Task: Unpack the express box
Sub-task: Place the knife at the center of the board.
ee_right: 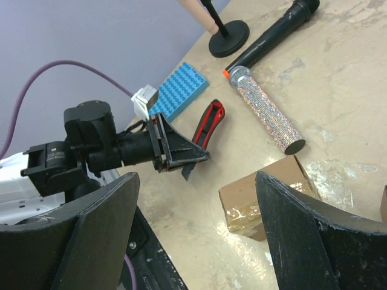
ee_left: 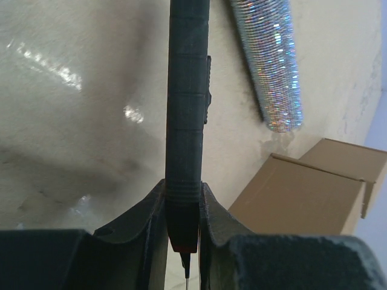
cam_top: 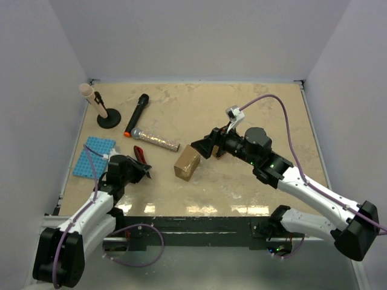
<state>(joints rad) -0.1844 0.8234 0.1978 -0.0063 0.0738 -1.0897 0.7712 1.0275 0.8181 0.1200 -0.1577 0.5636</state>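
In the middle of the surface (cam_top: 254, 115) lies the express box (cam_top: 187, 164), a small brown carton resting flat, its near end sealed with shiny clear tape. It looks shut, with no flap lifted.

You should expect it to be light and fairly stiff in the walls, yet apt to dent if squeezed hard and quick to skate when pushed. I judge the best hold to be across its two long sides, pressing down a little, which leaves the taped seam free.

Your left gripper (ee_left: 183, 196) has its jaws closed on a red and black box cutter (ee_right: 208, 121), just left of the carton. Your right gripper (cam_top: 204, 148) hovers beside the carton's far right corner with its jaws spread wide and nothing between them.

The surface is pale, marbled and glossy enough to throw back the lamps, so it probably offers little friction. Plain pale walls close it in on three sides. Beyond the carton lie a glitter microphone (cam_top: 156, 141), a black microphone (cam_top: 137, 112), a blue studded plate (cam_top: 94, 156) and a peg on a round stand (cam_top: 103, 112).
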